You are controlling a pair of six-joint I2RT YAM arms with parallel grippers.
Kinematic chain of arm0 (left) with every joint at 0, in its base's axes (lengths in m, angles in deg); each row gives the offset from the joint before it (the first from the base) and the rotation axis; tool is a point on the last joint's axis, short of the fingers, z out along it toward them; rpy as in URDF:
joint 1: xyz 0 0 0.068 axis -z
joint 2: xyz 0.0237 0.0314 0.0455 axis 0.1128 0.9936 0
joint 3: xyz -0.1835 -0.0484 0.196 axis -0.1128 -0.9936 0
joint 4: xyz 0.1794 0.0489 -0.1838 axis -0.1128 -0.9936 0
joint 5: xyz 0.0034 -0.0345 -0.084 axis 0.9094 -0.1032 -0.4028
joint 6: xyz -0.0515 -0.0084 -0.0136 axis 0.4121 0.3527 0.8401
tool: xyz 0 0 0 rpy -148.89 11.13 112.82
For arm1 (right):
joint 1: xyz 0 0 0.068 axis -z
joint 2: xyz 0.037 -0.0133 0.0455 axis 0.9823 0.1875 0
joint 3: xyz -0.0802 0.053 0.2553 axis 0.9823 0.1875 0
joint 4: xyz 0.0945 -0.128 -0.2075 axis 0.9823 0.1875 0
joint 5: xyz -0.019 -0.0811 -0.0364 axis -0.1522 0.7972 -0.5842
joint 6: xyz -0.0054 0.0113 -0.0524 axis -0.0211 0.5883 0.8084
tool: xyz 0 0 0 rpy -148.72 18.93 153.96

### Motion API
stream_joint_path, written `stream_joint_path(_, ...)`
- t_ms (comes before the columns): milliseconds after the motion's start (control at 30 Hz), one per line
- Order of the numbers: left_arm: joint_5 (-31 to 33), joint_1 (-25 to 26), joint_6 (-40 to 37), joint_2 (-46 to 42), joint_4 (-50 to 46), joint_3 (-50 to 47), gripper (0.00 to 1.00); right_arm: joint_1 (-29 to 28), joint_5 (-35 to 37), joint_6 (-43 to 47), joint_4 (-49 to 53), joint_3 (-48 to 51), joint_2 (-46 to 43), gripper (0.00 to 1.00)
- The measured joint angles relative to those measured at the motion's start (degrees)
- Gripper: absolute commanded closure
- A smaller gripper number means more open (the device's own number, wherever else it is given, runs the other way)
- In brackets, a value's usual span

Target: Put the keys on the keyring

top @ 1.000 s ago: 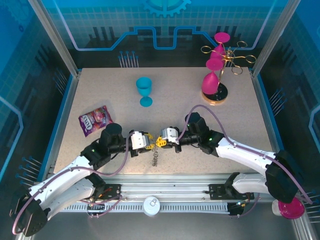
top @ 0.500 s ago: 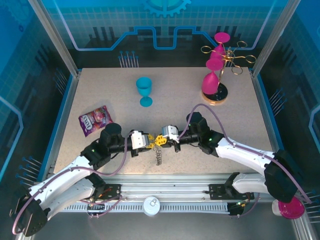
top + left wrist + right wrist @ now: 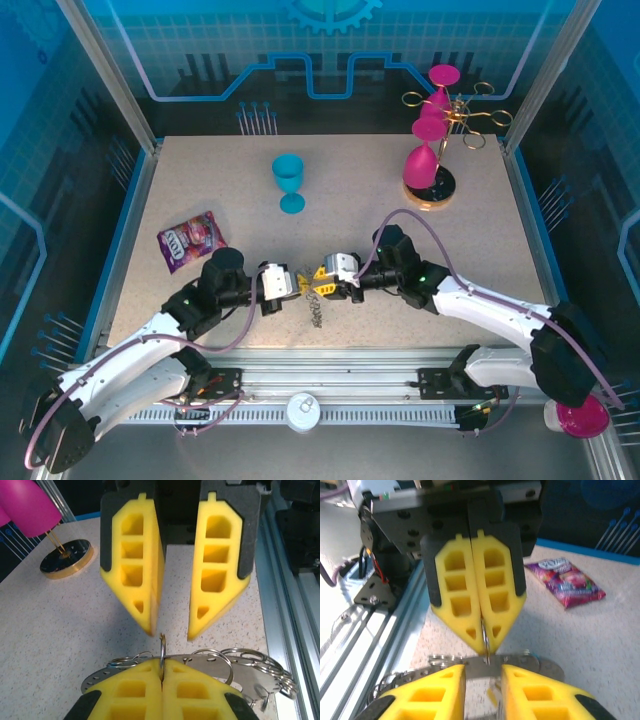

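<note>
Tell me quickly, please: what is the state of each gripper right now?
Left gripper: closed, pinching a thin metal ring.
Right gripper: open, jaws apart, gripping nothing.

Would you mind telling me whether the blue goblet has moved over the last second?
No; the blue goblet keeps the same spot relative to the gold rack's base.

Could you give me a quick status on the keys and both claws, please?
Left claw shut on thin metal ring. Right claw open, facing it. Key bunch at left claw's tips. Goblet, candy bag well clear.
</note>
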Motion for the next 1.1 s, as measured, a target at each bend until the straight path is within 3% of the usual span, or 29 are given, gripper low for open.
stream_joint_path(200, 1.3, 0.0, -1.4, 0.8, -3.0, 0.3, 1.0, -0.3, 3.5, 4.2, 6.9, -3.2, -0.2, 0.73)
stream_joint_path(467, 2.3, 0.1, -2.1, 2.2, -5.7, 2.7, 1.0, -2.8, 5.0, 5.6, 7.8, -6.1, 2.8, 0.75)
stream_joint_path(567, 2.4, 0.3, -2.1, 2.4, -5.8, 3.0, 1.0, -3.3, 5.1, 5.7, 7.6, -6.2, 4.0, 0.81)
stream_joint_path(733, 2.6, 0.5, -2.2, 2.5, -6.7, 3.0, 1.0, -3.5, 5.6, 5.8, 7.5, -6.2, 4.7, 1.0)
stream_joint_path(900, 2.8, 0.6, -2.6, 2.5, -7.0, 3.1, 1.0, -3.6, 5.6, 6.0, 7.4, -6.2, 4.8, 1.0)
stream_joint_path(1000, 2.8, 0.7, -3.0, 2.8, -7.4, 3.1, 0.91, -3.8, 5.6, 6.0, 7.4, -6.2, 5.2, 1.0)
stream_joint_path(1100, 2.8, 0.7, -3.2, 3.6, -7.8, 3.2, 0.9, -4.1, 5.6, 5.6, 7.2, -6.2, 5.8, 1.0)
